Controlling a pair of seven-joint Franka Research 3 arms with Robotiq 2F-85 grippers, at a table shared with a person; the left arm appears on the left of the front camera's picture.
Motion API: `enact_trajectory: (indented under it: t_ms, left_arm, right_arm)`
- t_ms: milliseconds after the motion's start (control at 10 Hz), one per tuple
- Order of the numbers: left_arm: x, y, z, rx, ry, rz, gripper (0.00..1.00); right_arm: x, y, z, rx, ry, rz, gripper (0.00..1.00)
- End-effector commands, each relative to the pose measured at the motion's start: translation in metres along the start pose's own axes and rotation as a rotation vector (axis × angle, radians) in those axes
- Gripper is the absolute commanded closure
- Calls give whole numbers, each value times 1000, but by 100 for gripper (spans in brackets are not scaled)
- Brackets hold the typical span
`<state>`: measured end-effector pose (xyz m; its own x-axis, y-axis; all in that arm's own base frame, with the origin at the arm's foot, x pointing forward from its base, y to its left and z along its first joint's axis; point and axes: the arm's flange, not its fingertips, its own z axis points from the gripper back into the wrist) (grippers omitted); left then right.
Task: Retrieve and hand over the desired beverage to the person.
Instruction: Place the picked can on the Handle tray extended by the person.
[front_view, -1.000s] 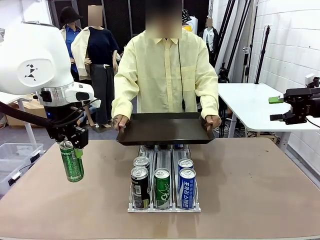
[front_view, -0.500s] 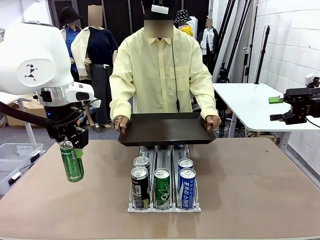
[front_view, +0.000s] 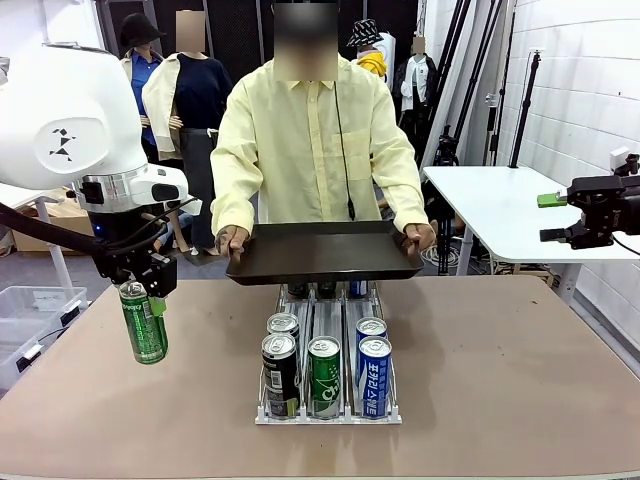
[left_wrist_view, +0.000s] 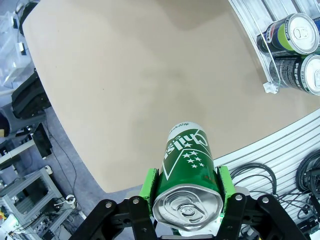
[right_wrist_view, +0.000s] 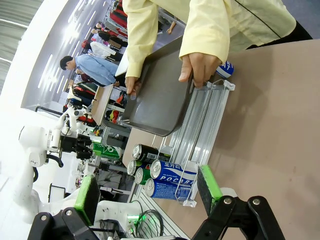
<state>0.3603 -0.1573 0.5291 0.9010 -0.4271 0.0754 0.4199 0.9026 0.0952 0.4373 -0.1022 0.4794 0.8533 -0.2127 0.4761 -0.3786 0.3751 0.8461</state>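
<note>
A robotics research lab is indicated. A white robot arm is mounted at a tan bench, and its left tool is clamped on a green can. To the right of that tool, a clear rack of drink cans is set on the bench. Around the same tool in the left wrist view, aluminium framing, coiled cables and loose gear on a grey floor are seen. Behind the right tool, black stands are seen before a white brick wall, with a white side bench just left of it. A clear storage bin is seen left of the left tool.
</note>
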Motion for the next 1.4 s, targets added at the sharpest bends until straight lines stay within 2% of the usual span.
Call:
enact_trajectory:
  t_ms: [0,1000,1300]
  left_arm:
    - [2,1,6,3,-3,14,100]
    - [0,0,0,0,0,0,100]
    - [20,12,33,-26,-52,54,100]
  right_arm:
    - [1,1,0,10,3,-2,0]
    - [1,1,0,10,3,-2,0]
    - [1,1,0,10,3,-2,0]
